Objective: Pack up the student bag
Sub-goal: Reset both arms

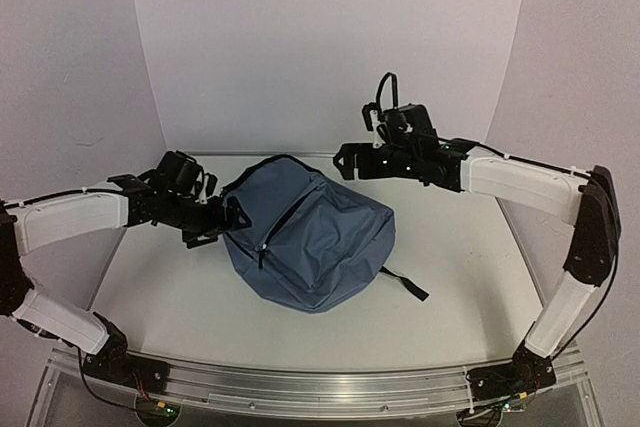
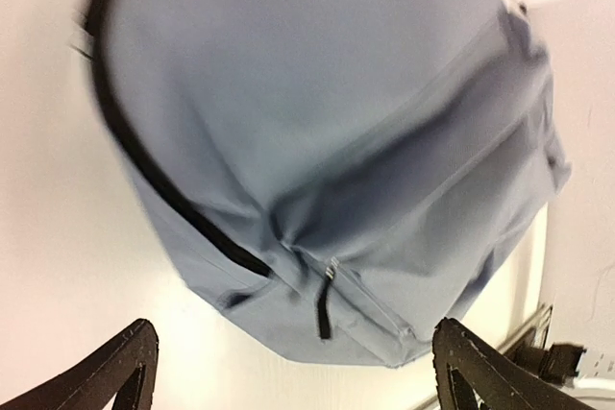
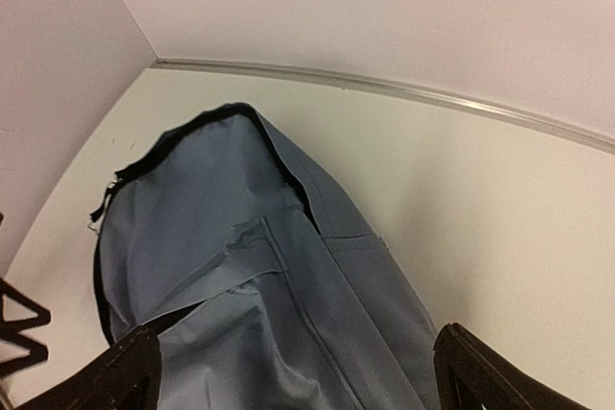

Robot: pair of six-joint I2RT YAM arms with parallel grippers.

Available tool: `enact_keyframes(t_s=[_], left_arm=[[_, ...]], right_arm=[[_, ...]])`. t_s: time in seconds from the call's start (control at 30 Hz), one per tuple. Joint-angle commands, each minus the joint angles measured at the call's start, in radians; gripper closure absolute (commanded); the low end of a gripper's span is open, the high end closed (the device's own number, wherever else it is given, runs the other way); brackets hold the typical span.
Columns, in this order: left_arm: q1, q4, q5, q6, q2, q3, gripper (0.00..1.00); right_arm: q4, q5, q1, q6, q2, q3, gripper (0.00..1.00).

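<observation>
The left arm's fingers (image 2: 125, 352) are spread wide and empty, just beside the left edge of the large slate-blue soft fabric backpack (image 1: 310, 237). The backpack is laid at the middle of the pale counter (image 1: 460, 277). The right arm's fingers (image 3: 480, 372) are likewise opened wide, nothing gripped, near its far right side.

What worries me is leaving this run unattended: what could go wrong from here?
The slate-blue soft fabric backpack lies slumped; a gripper closing on it might pinch only a loose fold and drag the bag. Its black strap trails loose on the white table and could snag. The open left gripper sits close beside the bag and could shove it sideways.
</observation>
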Motion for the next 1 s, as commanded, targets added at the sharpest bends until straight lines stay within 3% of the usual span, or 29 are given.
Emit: enact_keyframes(t_s=[0.0, 0.2, 0.43, 0.67, 0.83, 0.97], left_arm=[[0.161, -0.120, 0.031, 0.113, -0.069, 0.066, 0.00], [0.406, -0.172, 0.070, 0.198, -0.108, 0.096, 0.00], [0.665, -0.189, 0.071, 0.220, -0.257, 0.084, 0.00], [0.678, -0.158, -0.164, 0.340, -0.506, 0.063, 0.00], [0.678, -0.153, -0.232, 0.452, -0.610, 0.053, 0.00], [0.677, -0.114, -0.253, 0.459, -0.714, -0.042, 0.00]], right_arm=[[0.017, -0.044, -0.071, 0.048, -0.114, -0.075, 0.02], [-0.009, -0.069, -0.253, 0.111, -0.211, -0.207, 0.02], [-0.018, -0.084, -0.503, 0.124, -0.387, -0.349, 0.02], [0.103, 0.097, -0.547, -0.002, -0.689, -0.493, 0.02], [0.308, 0.109, -0.548, -0.122, -0.904, -0.654, 0.02], [0.426, 0.129, -0.547, -0.156, -1.039, -0.794, 0.02]])
